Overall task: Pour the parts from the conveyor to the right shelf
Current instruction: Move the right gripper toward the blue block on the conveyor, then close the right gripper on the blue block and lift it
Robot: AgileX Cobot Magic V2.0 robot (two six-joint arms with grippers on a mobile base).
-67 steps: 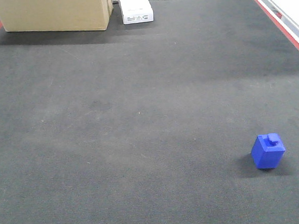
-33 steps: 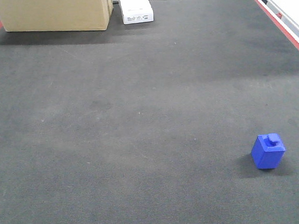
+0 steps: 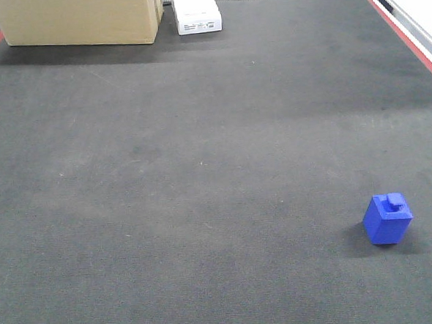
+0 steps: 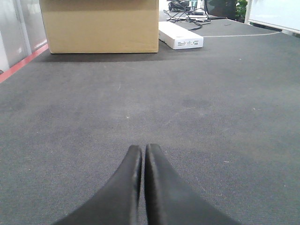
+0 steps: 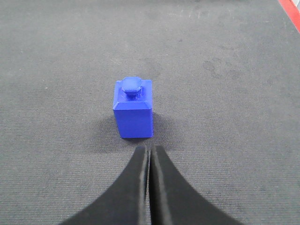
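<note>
A small blue block with a knob on top [image 3: 387,219] stands upright on the dark grey carpet at the right of the front view. In the right wrist view the blue block [image 5: 134,109] stands just beyond my right gripper [image 5: 150,149], which is shut and empty, its tips a short way from the block and apart from it. My left gripper [image 4: 142,147] is shut and empty, well above bare carpet. No conveyor, shelf or container of parts shows in any view.
A large cardboard box [image 3: 79,18] and a flat white box [image 3: 196,9] sit at the far edge of the carpet; both also show in the left wrist view, the cardboard box [image 4: 101,26] and the white box [image 4: 180,36]. A red floor stripe [image 3: 406,36] runs along the right side.
The blue block and the boxes have stayed in place. A small dark shape has come into the bottom right corner of the front view.
</note>
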